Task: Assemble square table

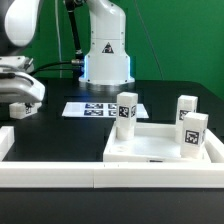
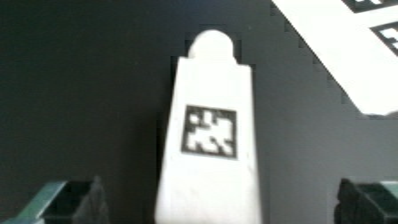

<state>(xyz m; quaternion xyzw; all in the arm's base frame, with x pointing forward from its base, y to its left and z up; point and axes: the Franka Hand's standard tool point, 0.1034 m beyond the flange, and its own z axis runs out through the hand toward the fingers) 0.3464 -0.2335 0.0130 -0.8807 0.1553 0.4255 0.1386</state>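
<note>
Leg-pickup step, judging by the pose. Gripper (image 2: 217, 200) spread wide, empty, straddling loose leg (image 2: 214, 135) lying flat on black table (image 2: 89, 90). Square table top (image 1: 160, 152) at 4 o'clock in exterior view, three legs (image 1: 126, 116) standing. Next: descend, centre, pinch.

Arm base (image 1: 106, 45) stands at 12 o'clock in exterior view, upright. Gripper (image 1: 20, 103) sits at 9 o'clock, low, pointing down, w/ jaws spread wide, loose leg btwn them, not yet gripped. Wrist view: both fingertips (image 2: 64, 203) at frame corners, well apart.
</note>
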